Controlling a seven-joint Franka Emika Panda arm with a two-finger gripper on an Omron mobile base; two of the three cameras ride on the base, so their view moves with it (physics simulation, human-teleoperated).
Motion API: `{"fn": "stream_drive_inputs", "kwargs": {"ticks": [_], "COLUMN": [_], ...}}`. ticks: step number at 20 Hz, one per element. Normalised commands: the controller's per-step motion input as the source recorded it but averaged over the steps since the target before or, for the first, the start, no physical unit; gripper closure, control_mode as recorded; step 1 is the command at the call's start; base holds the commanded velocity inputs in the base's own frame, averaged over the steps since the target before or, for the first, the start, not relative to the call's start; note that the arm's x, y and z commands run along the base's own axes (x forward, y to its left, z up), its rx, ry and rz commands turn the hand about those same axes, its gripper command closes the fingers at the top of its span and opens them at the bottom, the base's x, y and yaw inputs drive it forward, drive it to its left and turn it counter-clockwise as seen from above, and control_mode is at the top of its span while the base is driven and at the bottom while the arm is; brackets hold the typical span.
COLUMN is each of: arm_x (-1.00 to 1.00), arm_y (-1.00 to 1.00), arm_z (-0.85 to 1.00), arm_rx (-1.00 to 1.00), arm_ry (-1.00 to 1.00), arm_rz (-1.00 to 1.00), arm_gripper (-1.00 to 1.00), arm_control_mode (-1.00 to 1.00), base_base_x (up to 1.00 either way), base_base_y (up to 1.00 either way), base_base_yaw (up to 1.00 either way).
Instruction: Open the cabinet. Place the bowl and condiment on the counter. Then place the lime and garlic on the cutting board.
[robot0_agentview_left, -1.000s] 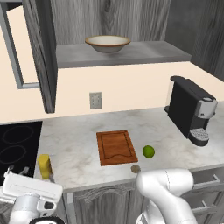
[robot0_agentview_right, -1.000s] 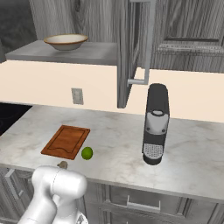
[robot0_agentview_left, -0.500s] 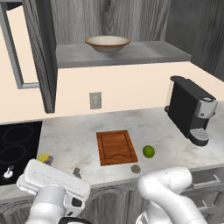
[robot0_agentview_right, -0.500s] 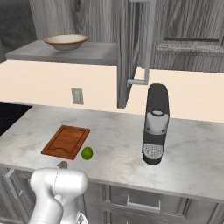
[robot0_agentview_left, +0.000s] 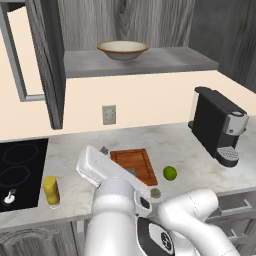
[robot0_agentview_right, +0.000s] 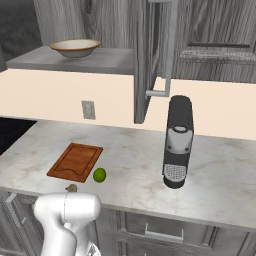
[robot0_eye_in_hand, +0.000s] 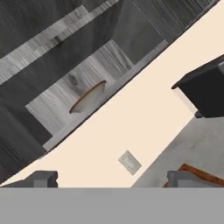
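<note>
Marbled stone counter (robot0_agentview_left: 75, 152) runs under the open cabinet (robot0_agentview_left: 47, 60), cooktop (robot0_agentview_left: 20, 167) far left, coffee machine (robot0_agentview_left: 217, 127) right. My arm has swung up from low left over the last second, my tool (robot0_eye_in_hand: 111, 178) now open, empty, aimed at the bowl (robot0_agentview_left: 123, 49) on the shelf. The condiment (robot0_agentview_left: 50, 190) already stands on the counter; lime (robot0_agentview_left: 170, 173) and garlic (robot0_agentview_left: 155, 192) lie beside the cutting board (robot0_agentview_left: 136, 161).
</note>
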Motion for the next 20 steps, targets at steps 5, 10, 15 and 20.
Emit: {"fn": "stream_drive_inputs", "kwargs": {"ticks": [5,10,15,20], "arm_x": [0.02,0.11,0.25,0.38], "arm_y": [-0.8,-0.68,-0.58,-0.37], "arm_z": [0.65,0.48,0.4,0.36], "arm_rx": [0.27,0.23,0.23,0.21], "arm_ry": [0.0,0.0,0.0,0.0], "arm_rz": [0.03,0.03,0.06,0.02], "arm_gripper": [-1.0,-1.0,-1.0,-1.0], "arm_control_mode": [-1.0,-1.0,-1.0,-1.0], "base_base_x": [0.0,0.0,0.0,0.0], "base_base_y": [0.0,0.0,0.0,0.0], "base_base_yaw": [0.0,0.0,0.0,0.0]}}
